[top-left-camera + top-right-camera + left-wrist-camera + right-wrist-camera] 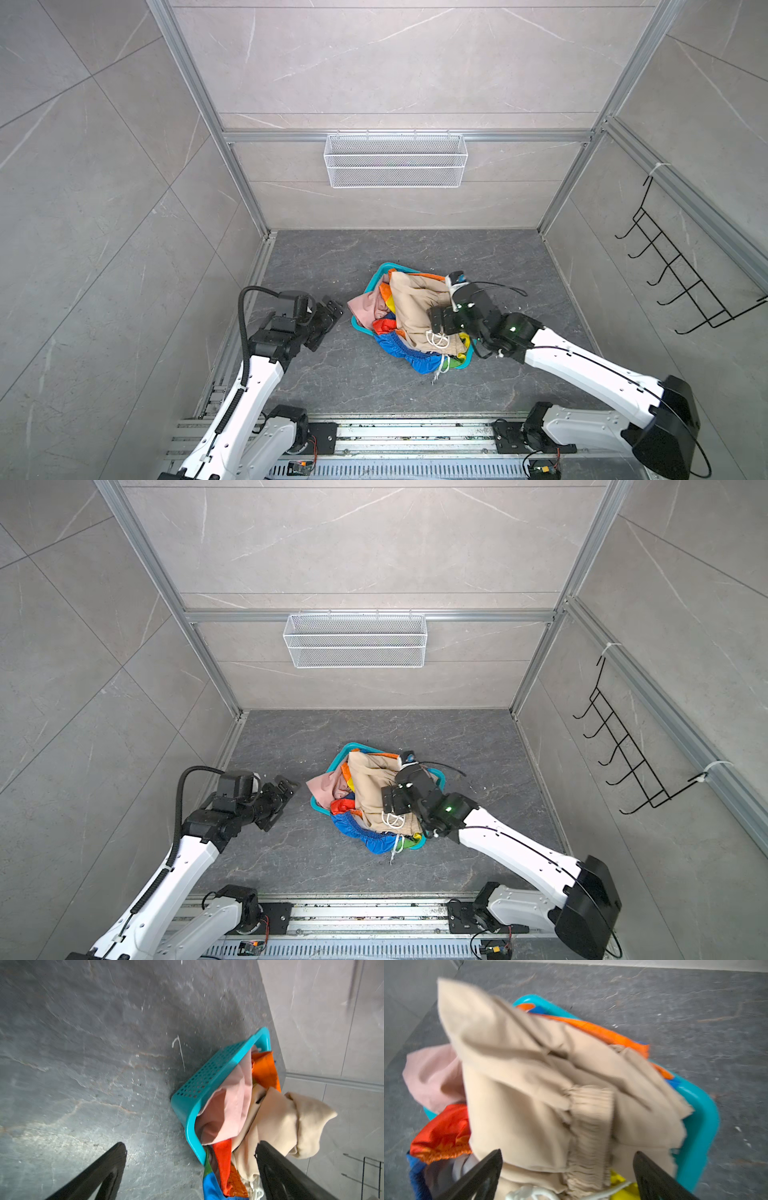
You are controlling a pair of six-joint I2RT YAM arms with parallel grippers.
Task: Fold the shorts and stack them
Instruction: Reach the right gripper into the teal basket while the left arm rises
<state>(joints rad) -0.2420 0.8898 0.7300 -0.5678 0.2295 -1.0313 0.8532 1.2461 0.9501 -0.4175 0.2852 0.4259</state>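
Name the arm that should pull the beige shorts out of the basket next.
Right, most likely. The right gripper hangs open directly over the beige shorts, topmost in the teal basket; the left gripper, also open, sits off beside the basket.

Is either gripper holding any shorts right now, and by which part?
Nothing is held. The right gripper is open over the beige shorts, at their waistband. The left gripper is open beside the teal basket.

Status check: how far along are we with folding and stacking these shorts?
Done: nothing folded or stacked. The beige shorts, rainbow shorts and pink shorts all lie heaped in the teal basket. In hand: nothing; the right gripper hovers, jaws open, over the beige pair, the left gripper open beside the basket. Left: all three.
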